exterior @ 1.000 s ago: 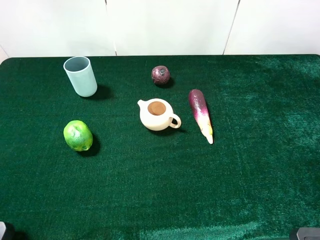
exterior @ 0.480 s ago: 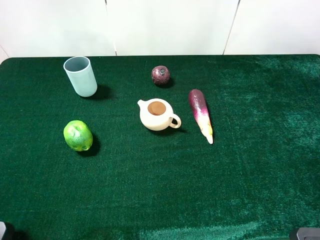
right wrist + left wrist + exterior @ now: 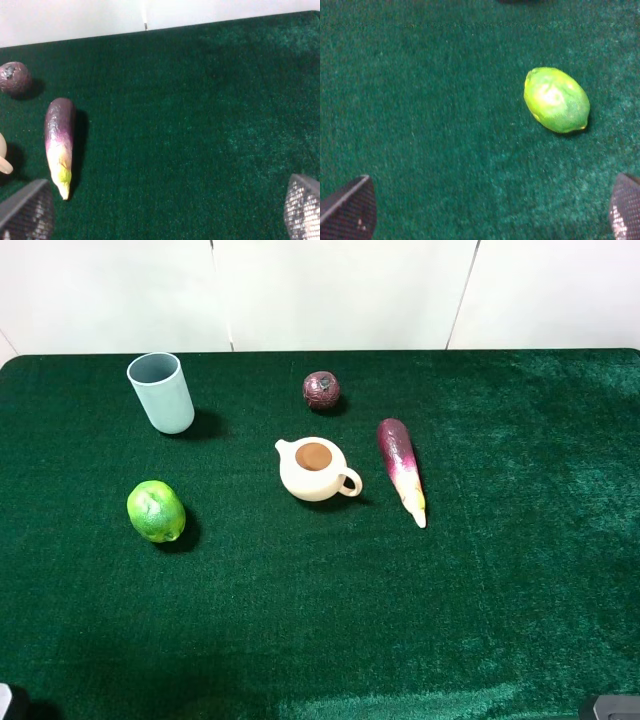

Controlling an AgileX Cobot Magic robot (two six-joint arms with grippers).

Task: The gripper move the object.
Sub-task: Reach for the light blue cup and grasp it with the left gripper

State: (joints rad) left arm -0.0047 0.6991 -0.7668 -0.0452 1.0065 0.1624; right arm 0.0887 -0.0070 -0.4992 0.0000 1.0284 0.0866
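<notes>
Deep green cloth [image 3: 500, 600], short-napped and velvety, across the whole table, with a plain white wall [image 3: 340, 290] behind. Pale blue-green cup [image 3: 161, 392] upright at the far left of the cloth: smooth matt plastic, a handleless cylinder narrowing slightly toward the base, mouth open, standing free. Nearer the camera from it, well apart, a glossy green fruit [image 3: 156, 511], lemon-shaped, with a pebbled, yellow-mottled skin. Near the middle, a squat cream teapot [image 3: 314, 470], glazed and rounded, lidless and brown inside, stubby spout toward the left, loop handle toward the right. Beyond the teapot, a small dark purple fruit [image 3: 322, 390], round and wrinkled. Right of the teapot, a long aubergine [image 3: 401, 469] lying flat, purple at the far end, fading through white to a yellow-green tip at the near end.

Left gripper [image 3: 485, 210] spread wide and empty over bare cloth, black woven-textured fingers [image 3: 347, 207] at either edge of its wrist view, green fruit ahead. Right gripper [image 3: 165, 210] likewise wide apart and empty, mesh-patterned fingers [image 3: 302, 205] dark grey, aubergine and purple fruit ahead and off to one side. Cup in neither wrist view, well apart from both grippers
</notes>
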